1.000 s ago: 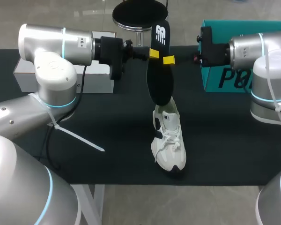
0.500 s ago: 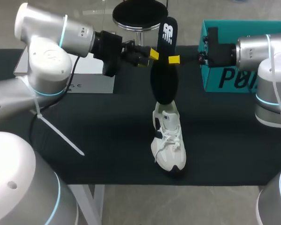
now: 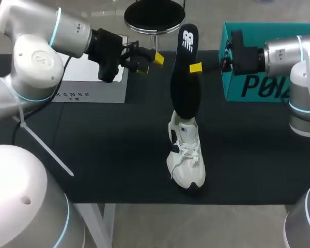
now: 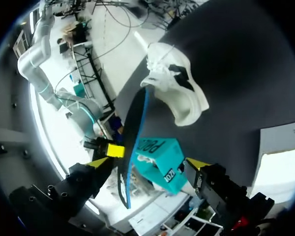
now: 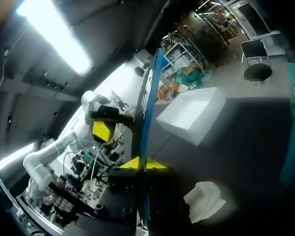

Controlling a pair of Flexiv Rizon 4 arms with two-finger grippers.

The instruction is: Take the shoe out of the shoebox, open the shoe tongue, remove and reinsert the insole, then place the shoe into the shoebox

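Black-clothed table [image 3: 119, 155] is seen from above. On it a white lace-up sneaker [image 3: 186, 155] stands outside the teal cardboard shoebox [image 3: 258, 85]. A long black insole [image 3: 185, 77] is clamped upright by the right gripper [image 5: 143, 163], lower end at the sneaker's opening. The left gripper [image 3: 154, 58] is spread wide, holding nothing. Removal is judged done; reinsertion and boxing remain.

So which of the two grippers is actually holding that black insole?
The right gripper: it pinches the insole from both sides. The left gripper is open, clear of it.
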